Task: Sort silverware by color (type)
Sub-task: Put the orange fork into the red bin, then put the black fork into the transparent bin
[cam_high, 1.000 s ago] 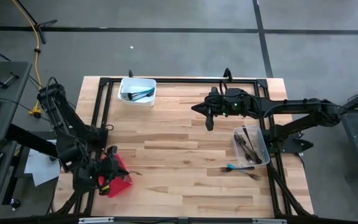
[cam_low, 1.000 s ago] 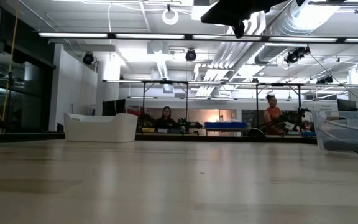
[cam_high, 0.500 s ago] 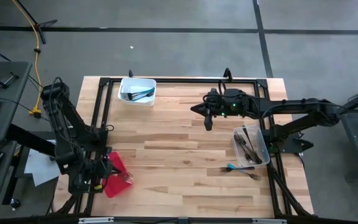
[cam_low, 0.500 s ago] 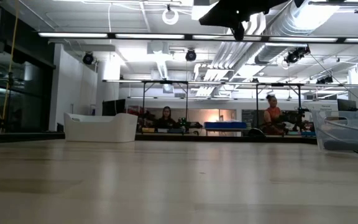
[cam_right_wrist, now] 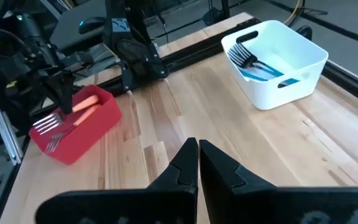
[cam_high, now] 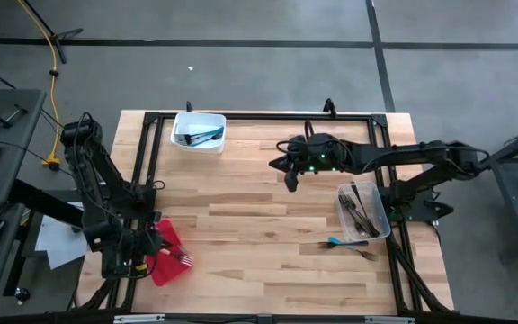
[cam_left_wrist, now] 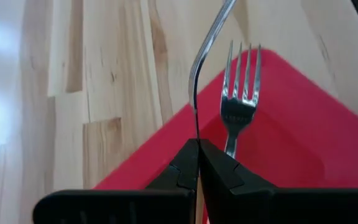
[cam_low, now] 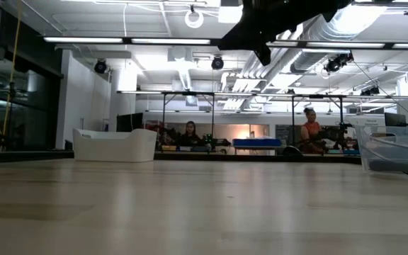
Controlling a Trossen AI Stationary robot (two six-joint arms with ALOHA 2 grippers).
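Note:
My left gripper (cam_left_wrist: 197,149) is shut on a metal fork (cam_left_wrist: 195,87) that shows edge-on over the red tray (cam_left_wrist: 278,137) near the table's near-left corner (cam_high: 165,270). A second fork (cam_left_wrist: 241,99) lies in the tray, tines up the slope. The right wrist view shows fork tines (cam_right_wrist: 45,124) and an orange handle (cam_right_wrist: 87,102) in that tray (cam_right_wrist: 98,121). My right gripper (cam_high: 290,180) hangs shut and empty high over the far middle of the table (cam_low: 263,55) (cam_right_wrist: 197,152). A teal utensil (cam_high: 334,241) and a dark fork (cam_high: 364,255) lie on the table by the clear tub. My left gripper pinches the fork's slim metal shank (cam_left_wrist: 196,134) between its two fingertips. The fork runs on along the fingers, edge-on, and curves away past the tray's rim. The fingers hide what lies behind the pinch. Whether the fork's far end rests on anything, I cannot tell.
A white tub (cam_high: 177,123) with teal and dark utensils stands at the far edge, left of centre (cam_right_wrist: 284,87) (cam_low: 115,145). A clear tub (cam_high: 342,211) with dark utensils sits at the right edge (cam_low: 395,149). Bare wood lies between them. People sit in the room beyond.
My right gripper has moved toward the table's left edge and dropped slightly, staying shut. My left arm has shifted a little toward the left edge over the red tray, still shut.

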